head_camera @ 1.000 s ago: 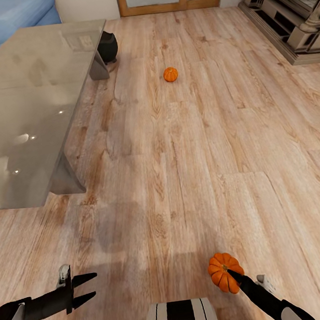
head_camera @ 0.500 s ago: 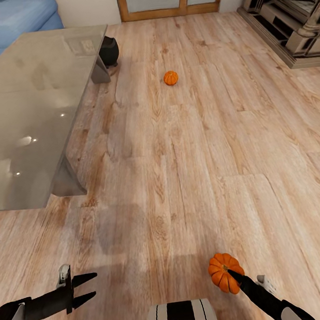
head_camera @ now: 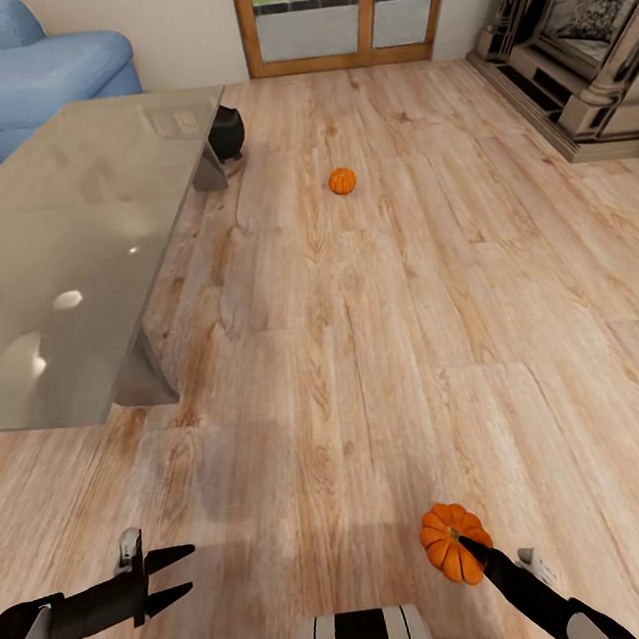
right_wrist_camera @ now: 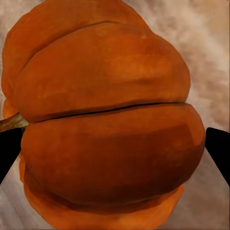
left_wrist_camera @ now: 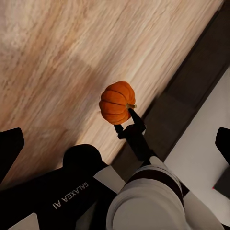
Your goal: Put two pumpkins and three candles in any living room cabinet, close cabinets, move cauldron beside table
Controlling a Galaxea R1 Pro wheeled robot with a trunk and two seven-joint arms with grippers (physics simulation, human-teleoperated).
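Note:
My right gripper (head_camera: 468,545) is shut on an orange pumpkin (head_camera: 451,541), held low over the wooden floor in front of my base. In the right wrist view the pumpkin (right_wrist_camera: 108,120) sits between the two dark fingertips (right_wrist_camera: 218,148). The left wrist view catches the same pumpkin (left_wrist_camera: 116,101) on the right gripper (left_wrist_camera: 125,114). My left gripper (head_camera: 189,569) hangs open and empty at the lower left. A second pumpkin (head_camera: 343,180) lies on the floor farther ahead. The black cauldron (head_camera: 225,132) stands beside the far corner of the glass table (head_camera: 69,252). The candles and the cabinet are out of view.
A blue sofa (head_camera: 33,55) stands behind the glass table at the back left. A wooden-framed glass door (head_camera: 349,8) is in the back wall. An ornate dark fireplace unit (head_camera: 577,54) lines the right wall. Open wooden floor (head_camera: 411,328) stretches between me and the far pumpkin.
The head view has tilted up, so the sofa, door and far wall show more. Both grippers keep their places, and the right one still holds the pumpkin.

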